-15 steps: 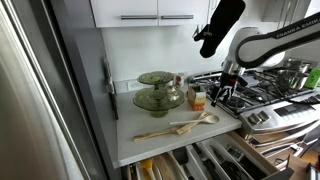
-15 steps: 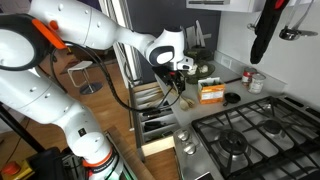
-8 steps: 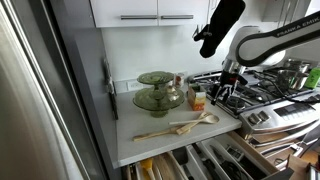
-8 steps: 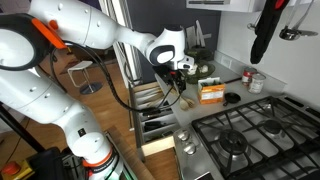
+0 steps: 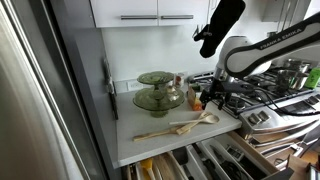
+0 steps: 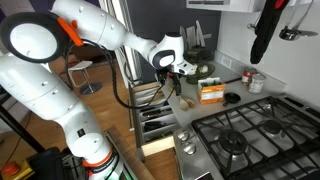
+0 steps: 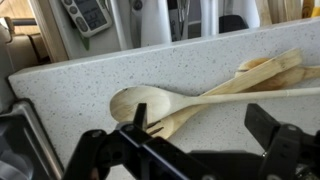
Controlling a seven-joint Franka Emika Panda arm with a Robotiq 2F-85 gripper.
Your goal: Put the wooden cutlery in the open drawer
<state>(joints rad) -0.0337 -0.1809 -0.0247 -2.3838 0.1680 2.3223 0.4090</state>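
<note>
Claw (image 5: 211,97) spread wide, empty, hangs near the wooden cutlery (image 7: 215,92), which lies bunched on the table (image 5: 135,147) above the open drawer (image 5: 200,160). Best descend square across the wooden spoon (image 7: 140,103) handle, pinch mid-shaft without nudging its neighbours over the edge

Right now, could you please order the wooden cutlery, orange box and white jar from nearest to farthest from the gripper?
In an exterior view:
1. Wooden cutlery, directly below the gripper.
2. Orange box, on the stove side.
3. White jar, by the back wall.
</note>
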